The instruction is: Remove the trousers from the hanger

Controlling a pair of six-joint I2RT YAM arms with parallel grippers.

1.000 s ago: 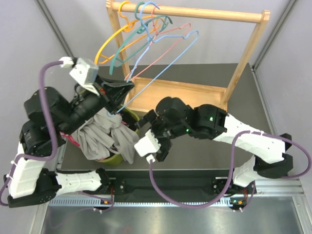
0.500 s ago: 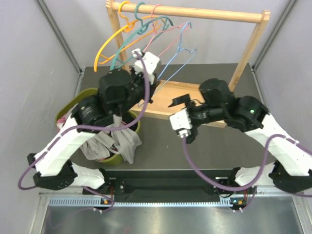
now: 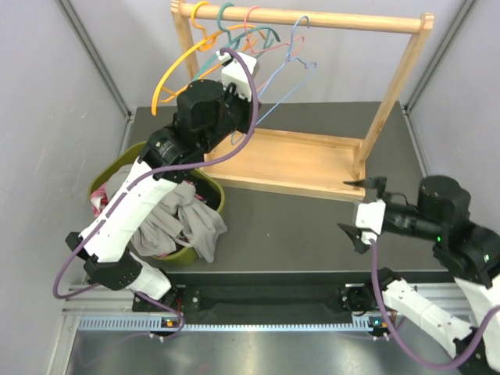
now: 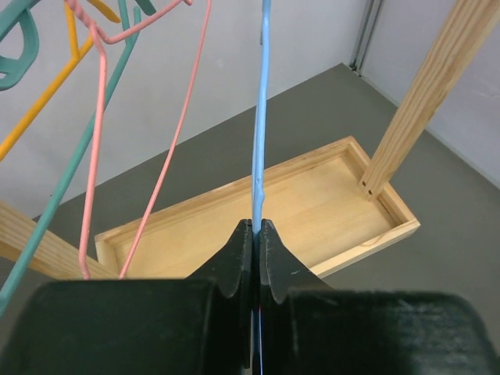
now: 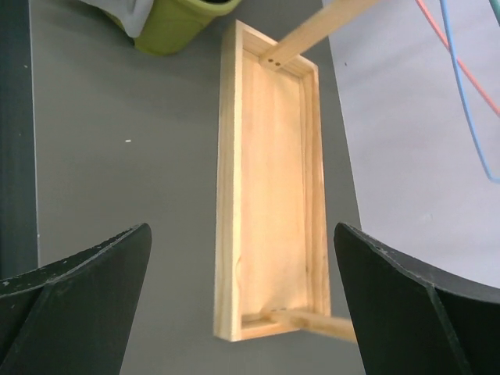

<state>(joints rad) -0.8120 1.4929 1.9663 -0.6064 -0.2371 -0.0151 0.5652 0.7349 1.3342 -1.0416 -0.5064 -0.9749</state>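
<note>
Pinching the bare blue hanger (image 4: 260,117) wire, which rises toward the rail (image 3: 351,21), the left end effector (image 4: 256,226) is nearer the trousers (image 3: 183,226) heaped in the green basket (image 3: 113,170) below, while the right end effector (image 3: 348,205) gapes well apart.

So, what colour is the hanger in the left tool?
Light blue; the hanger shows best in the left wrist view, pinched in the left tool.

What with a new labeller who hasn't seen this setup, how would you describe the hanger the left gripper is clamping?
Find the wooden rack at the back of the table; wire hangers crowd the left end of its top rail. Take the rightmost, pinched by the left gripper: the blue hanger, alone in that colour beside pink, teal and orange ones.
</note>
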